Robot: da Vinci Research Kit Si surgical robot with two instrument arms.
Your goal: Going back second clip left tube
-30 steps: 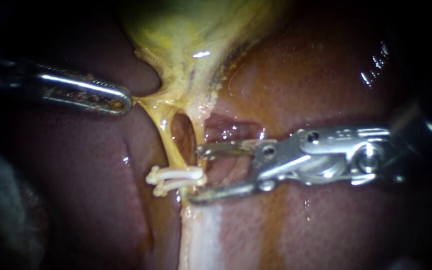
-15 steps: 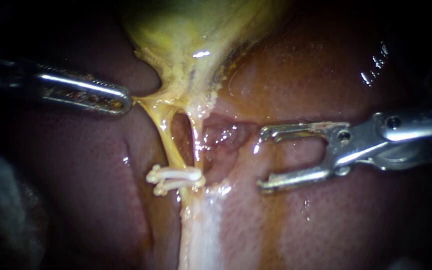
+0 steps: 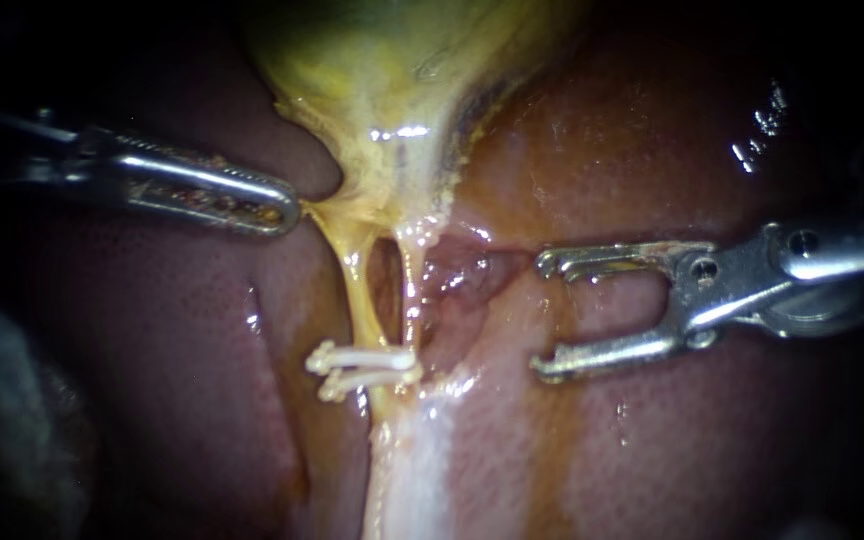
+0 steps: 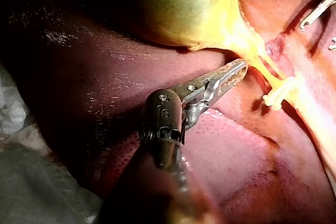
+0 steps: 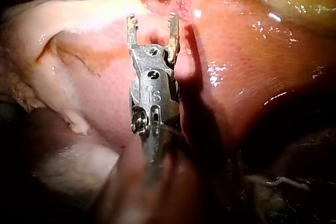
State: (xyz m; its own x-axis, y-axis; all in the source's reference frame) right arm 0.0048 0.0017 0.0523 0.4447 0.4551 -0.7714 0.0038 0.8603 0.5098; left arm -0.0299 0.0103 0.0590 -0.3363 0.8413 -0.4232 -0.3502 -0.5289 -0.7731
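Gaping R tool (image 3: 540, 318), well apart from clips (image 3: 372, 356)

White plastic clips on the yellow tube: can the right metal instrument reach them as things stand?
Probably yes. The right metal instrument faces the white plastic clips across bare red-brown liver, with nothing between them.

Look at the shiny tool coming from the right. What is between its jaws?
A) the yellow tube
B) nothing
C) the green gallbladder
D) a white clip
B: the right instrument has its jaws open and empty over the liver, apart from the white clips.
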